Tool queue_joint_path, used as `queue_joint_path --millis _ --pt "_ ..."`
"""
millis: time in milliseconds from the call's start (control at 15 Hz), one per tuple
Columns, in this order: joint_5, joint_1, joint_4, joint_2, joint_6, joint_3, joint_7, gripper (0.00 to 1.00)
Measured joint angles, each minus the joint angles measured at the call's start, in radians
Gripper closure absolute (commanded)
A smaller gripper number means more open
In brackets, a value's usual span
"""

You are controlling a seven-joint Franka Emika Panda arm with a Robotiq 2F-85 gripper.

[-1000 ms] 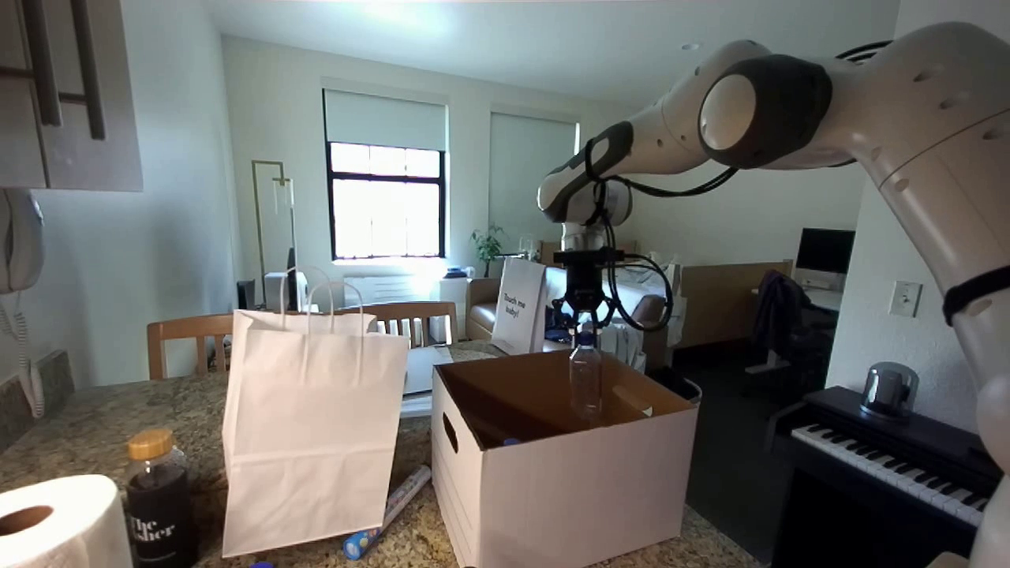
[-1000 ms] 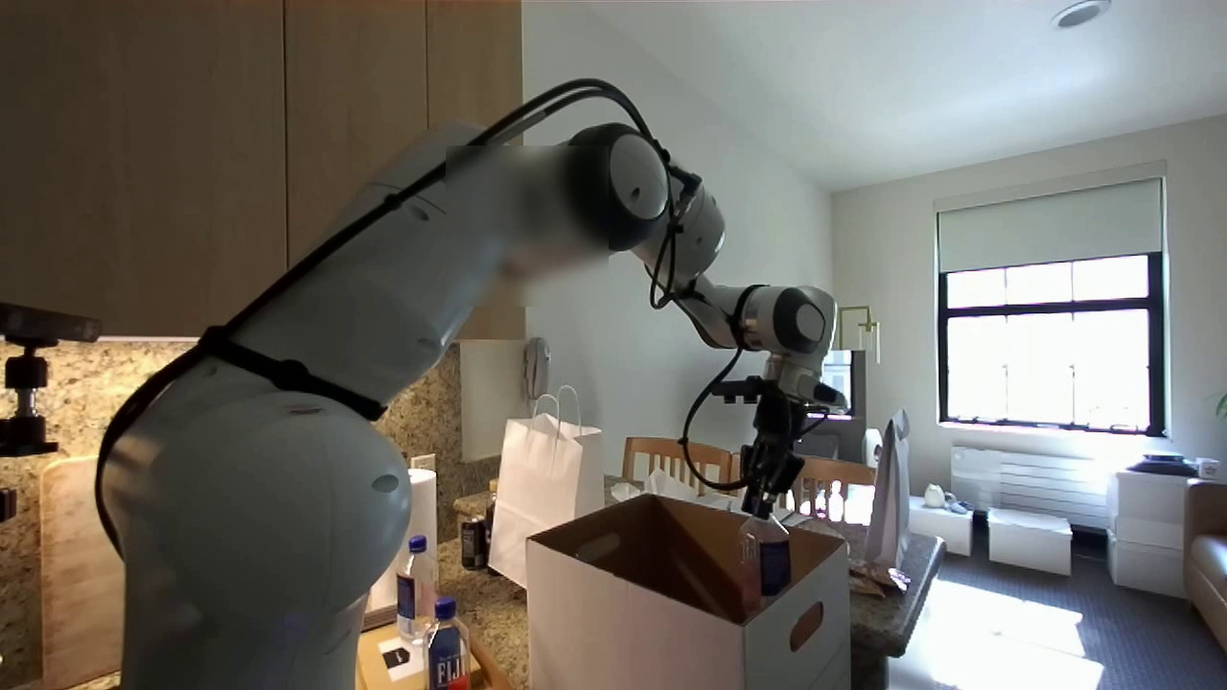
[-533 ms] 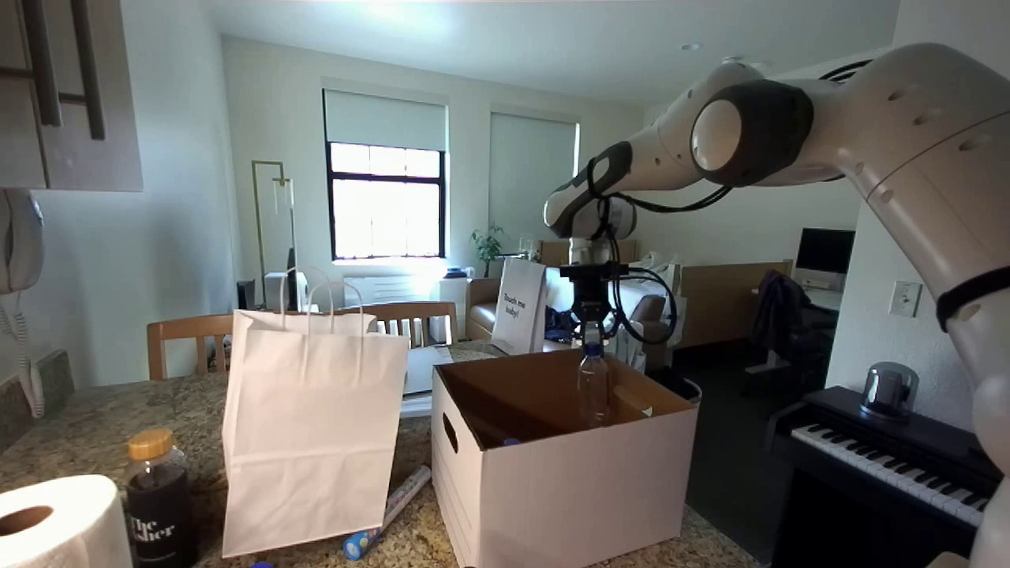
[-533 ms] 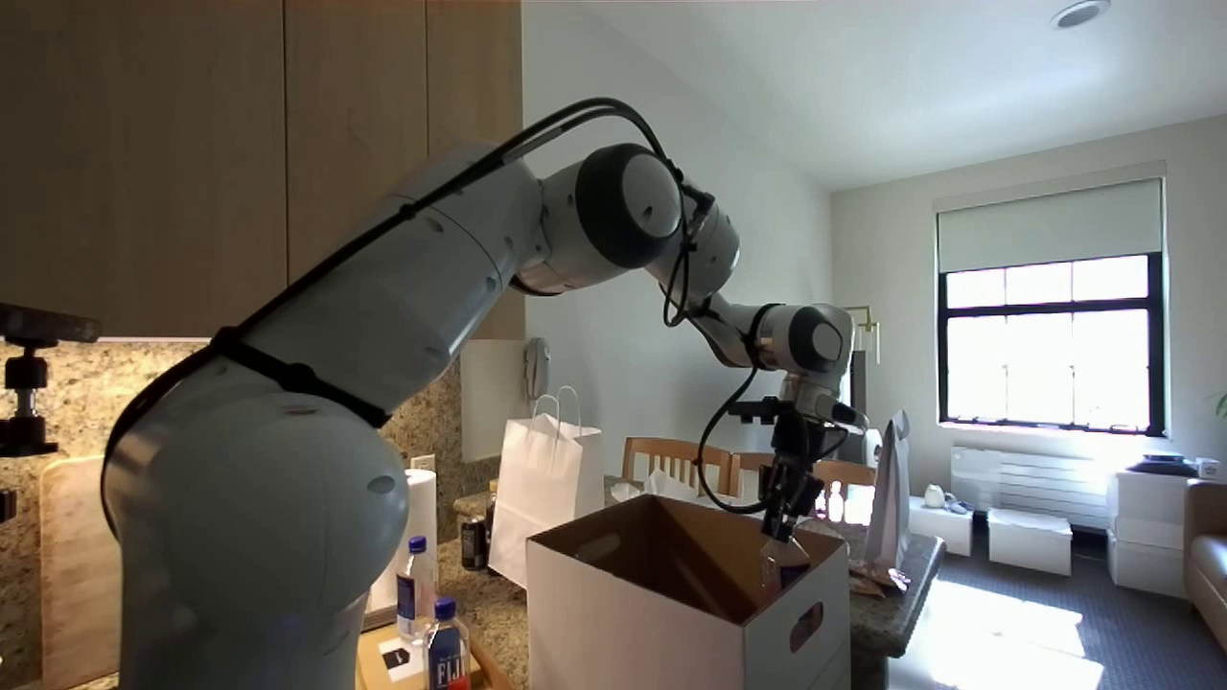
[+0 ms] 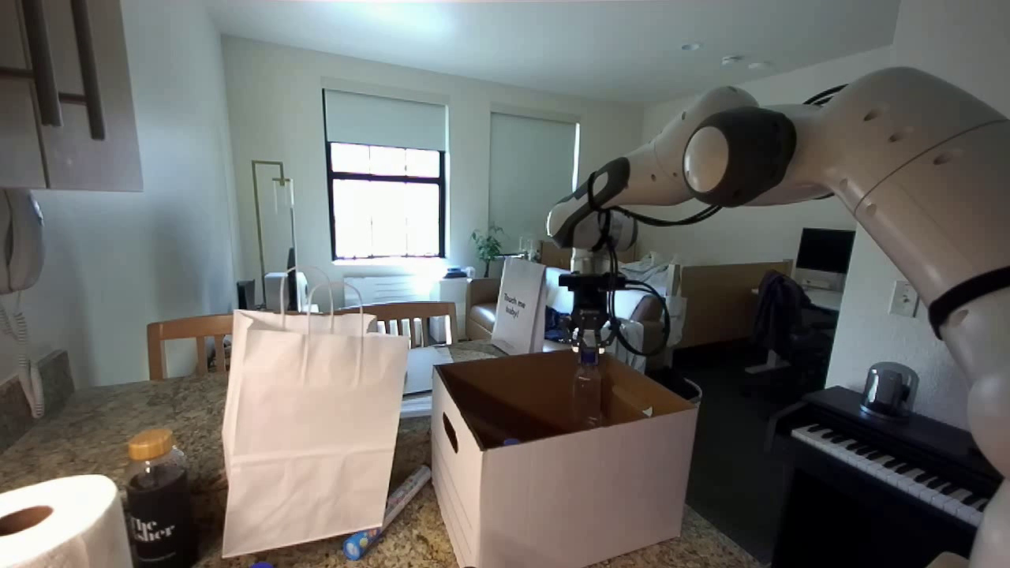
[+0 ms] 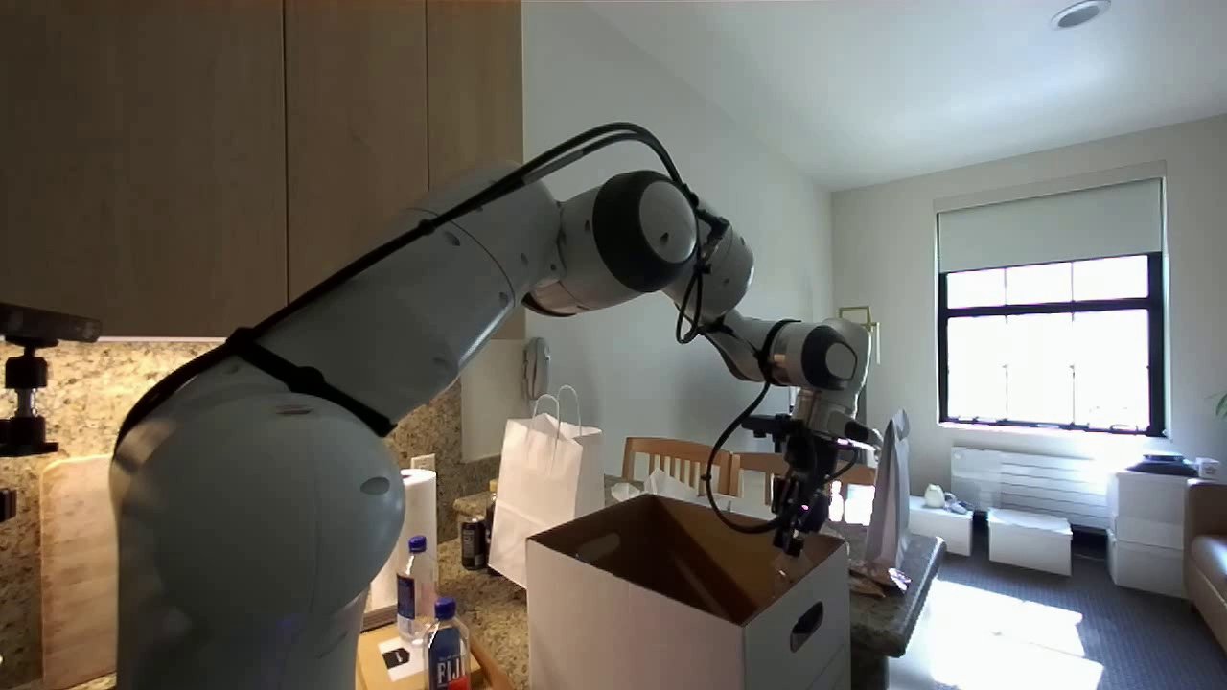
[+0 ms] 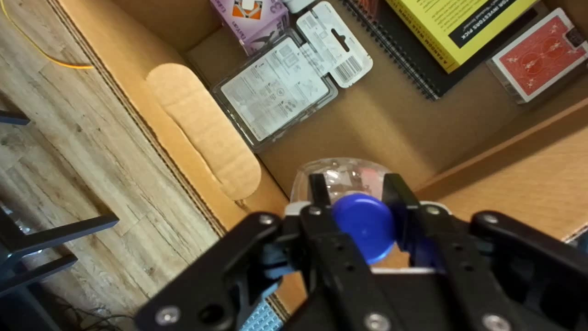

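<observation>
Inside the white cardboard box (image 5: 584, 497), a blue-capped water bottle (image 5: 586, 394) is clasped near its top by the gripper (image 7: 357, 189); placing seems in hand, next calling for a settled base before release.

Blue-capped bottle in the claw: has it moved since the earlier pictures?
Yes, downward: in both exterior views the bottle, held in the claw, sits lower against the white box, which has stayed put.
</observation>
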Motion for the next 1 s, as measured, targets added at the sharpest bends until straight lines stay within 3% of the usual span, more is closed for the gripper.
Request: queue_joint_path --millis 533,600,667,867,1000 --pt "0.020 -0.008 0.024 0.046 0.065 -0.002 0.050 0.86" --pt "0.020 -0.008 0.026 0.050 0.066 -0.003 0.056 0.55" --pt "0.020 -0.008 0.026 0.053 0.066 -0.003 0.060 0.39" --pt "0.020 -0.008 0.027 0.058 0.066 -0.005 0.075 0.21" --pt "0.020 -0.008 0.027 0.059 0.065 -0.008 0.077 0.16"
